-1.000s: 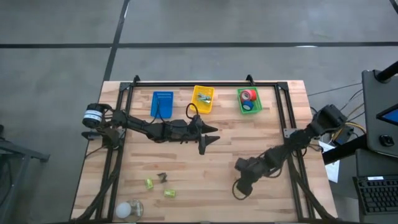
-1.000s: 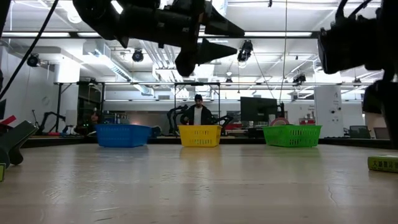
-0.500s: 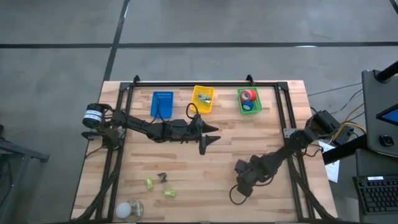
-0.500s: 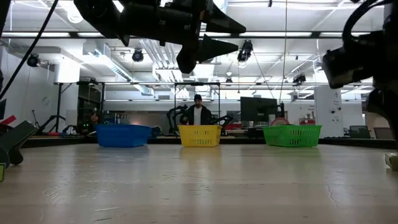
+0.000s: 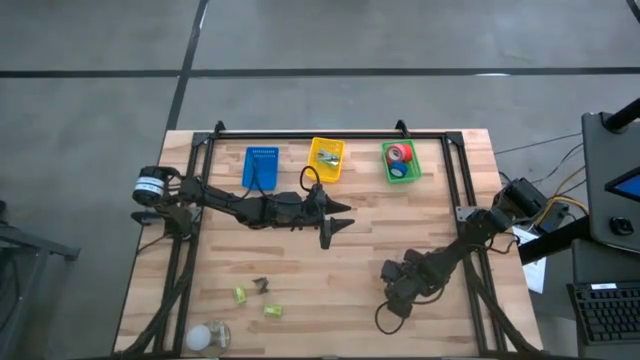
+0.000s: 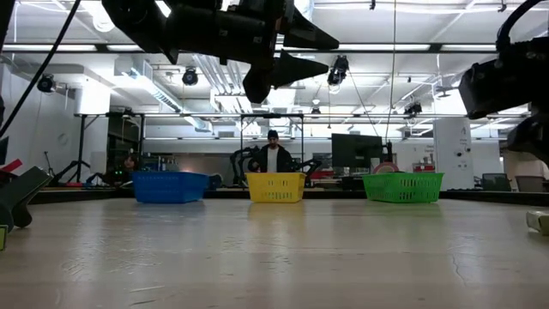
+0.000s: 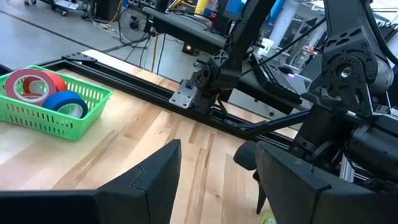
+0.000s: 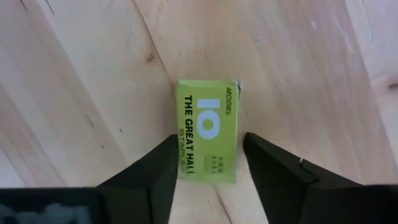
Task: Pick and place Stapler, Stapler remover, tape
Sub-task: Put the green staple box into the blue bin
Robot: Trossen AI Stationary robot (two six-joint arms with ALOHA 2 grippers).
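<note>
Tabletop's near right: right claw (image 8: pixel 208 177) now lower, spread open astride green staple box (image 8: pixel 207 129)

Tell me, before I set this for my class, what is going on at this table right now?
A two-armed robot is sorting office items into baskets. The right tool hangs low over a green staple box on the wooden table, fingers open on either side of it, not yet gripping. The left tool hovers open mid-table, waiting. The green basket already holds red and blue tape rolls; small items still lie near the front left.
</note>
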